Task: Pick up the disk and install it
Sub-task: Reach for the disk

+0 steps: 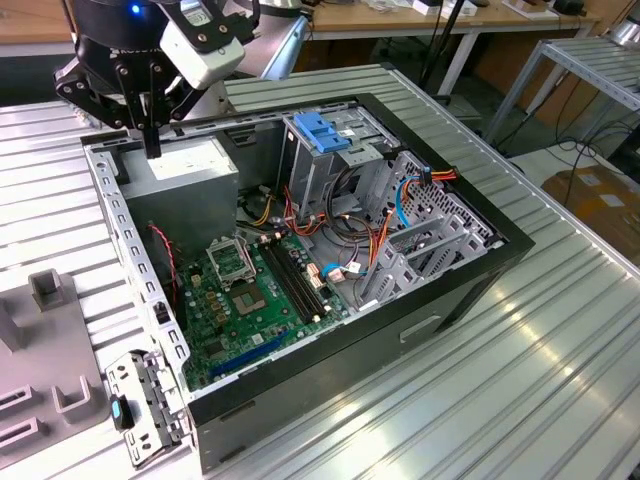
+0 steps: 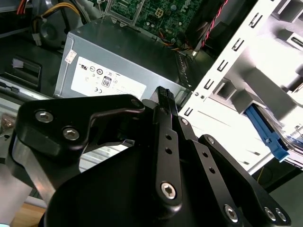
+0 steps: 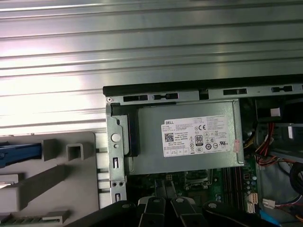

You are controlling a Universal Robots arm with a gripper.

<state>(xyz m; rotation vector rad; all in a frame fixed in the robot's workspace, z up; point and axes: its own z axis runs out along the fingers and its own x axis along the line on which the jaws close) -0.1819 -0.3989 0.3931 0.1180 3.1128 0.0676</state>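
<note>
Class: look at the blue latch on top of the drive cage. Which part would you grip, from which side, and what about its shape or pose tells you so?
Probably pinch the blue latch across its two long side edges, coming straight down from above. It lies flat atop the drive cage, free overhead, with metal framing close around it.

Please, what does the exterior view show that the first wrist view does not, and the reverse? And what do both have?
Exterior view: the blue latch atop the drive cage, and the workbenches behind.
First wrist view: a blue part at the edge of the grey fixture, and the printed marks on the label.
Both: the gripper above the power supply, the open case and the ribbed table.
</note>
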